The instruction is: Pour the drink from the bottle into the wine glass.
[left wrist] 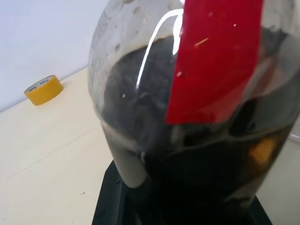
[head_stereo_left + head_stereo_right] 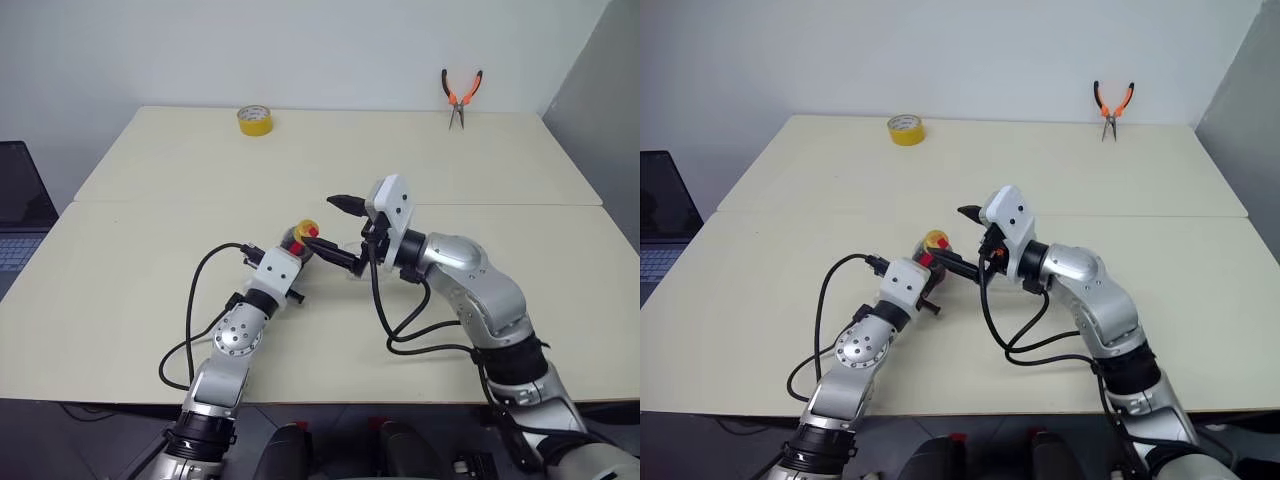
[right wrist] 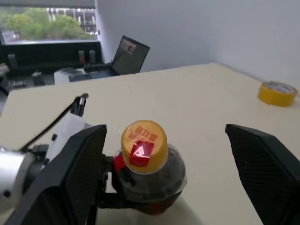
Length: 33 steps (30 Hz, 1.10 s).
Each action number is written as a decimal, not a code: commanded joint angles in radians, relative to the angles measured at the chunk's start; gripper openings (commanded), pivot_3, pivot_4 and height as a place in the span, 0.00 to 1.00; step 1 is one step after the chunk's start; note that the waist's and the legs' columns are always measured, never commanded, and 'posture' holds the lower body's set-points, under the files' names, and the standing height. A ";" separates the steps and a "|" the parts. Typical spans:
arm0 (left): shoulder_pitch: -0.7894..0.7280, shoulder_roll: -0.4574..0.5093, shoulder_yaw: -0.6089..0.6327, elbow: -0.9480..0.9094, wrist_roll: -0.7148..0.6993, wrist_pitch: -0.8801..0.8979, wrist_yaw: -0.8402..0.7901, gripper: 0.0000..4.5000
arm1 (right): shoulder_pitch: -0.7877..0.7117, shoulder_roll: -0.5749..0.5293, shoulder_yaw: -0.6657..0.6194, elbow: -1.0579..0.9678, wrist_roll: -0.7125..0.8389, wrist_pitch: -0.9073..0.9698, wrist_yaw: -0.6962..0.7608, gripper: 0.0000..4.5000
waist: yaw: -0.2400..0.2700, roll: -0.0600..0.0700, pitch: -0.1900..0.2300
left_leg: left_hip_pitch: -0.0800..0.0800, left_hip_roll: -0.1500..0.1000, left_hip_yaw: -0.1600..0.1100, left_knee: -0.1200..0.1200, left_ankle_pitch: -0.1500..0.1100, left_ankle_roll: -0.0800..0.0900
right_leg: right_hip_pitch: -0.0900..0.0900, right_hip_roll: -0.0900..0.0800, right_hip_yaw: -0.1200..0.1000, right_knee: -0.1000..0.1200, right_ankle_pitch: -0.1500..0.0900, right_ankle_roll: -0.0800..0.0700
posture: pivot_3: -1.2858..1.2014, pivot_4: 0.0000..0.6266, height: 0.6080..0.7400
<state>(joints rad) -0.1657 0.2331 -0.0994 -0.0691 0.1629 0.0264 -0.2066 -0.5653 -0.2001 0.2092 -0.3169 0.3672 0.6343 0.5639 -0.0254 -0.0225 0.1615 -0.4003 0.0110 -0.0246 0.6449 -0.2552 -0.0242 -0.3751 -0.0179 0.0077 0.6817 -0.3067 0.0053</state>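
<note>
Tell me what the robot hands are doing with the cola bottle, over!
Left gripper shut on the bottle, cap still on. Right gripper open, fingers either side of the cap. Nothing blocking; tape roll and pliers far off.

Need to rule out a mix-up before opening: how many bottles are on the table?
1. The bottle is near the table's middle, held in the left gripper, cap on. None other visible; the arms could hide something.

Head stereo pair looks down over table [image 2: 150, 300]; wrist cameras sit close on bottle [image 3: 147, 176], sharing tape roll [image 1: 43, 89].
</note>
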 commanded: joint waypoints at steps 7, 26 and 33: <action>-0.017 -0.019 0.023 -0.056 -0.010 0.014 0.030 0.17 | 0.005 0.096 0.030 -0.129 0.011 0.190 -0.173 0.97 | -0.001 0.000 0.000 | 0.000 0.000 0.000 0.000 0.000 0.000 | 0.000 0.000 0.000 0.000 0.000 0.000 | 0.52 0.24 1.00; -0.032 -0.048 0.020 -0.051 -0.005 0.025 0.040 0.17 | -0.024 0.218 0.041 -0.046 -0.048 0.148 -0.290 0.69 | -0.001 0.000 0.000 | 0.000 -0.001 0.000 0.000 0.000 0.000 | 0.000 0.000 0.000 0.000 0.000 0.000 | 0.52 0.24 1.00; -0.027 -0.054 0.024 -0.058 -0.008 0.038 0.044 0.17 | -0.019 0.216 0.034 -0.041 -0.053 0.138 -0.284 0.28 | -0.001 0.000 0.000 | 0.000 -0.001 0.000 0.000 0.000 0.000 | 0.000 0.000 0.000 0.000 0.000 0.000 | 0.52 0.24 1.00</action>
<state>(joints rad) -0.1845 0.1851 -0.0820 -0.0717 0.1581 0.0669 -0.1795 -0.5753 0.0101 0.2601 -0.3432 0.3146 0.8043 0.2822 -0.0266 -0.0225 0.1615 -0.4003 0.0104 -0.0248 0.6447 -0.2552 -0.0242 -0.3755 -0.0178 0.0074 0.6816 -0.3067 0.0053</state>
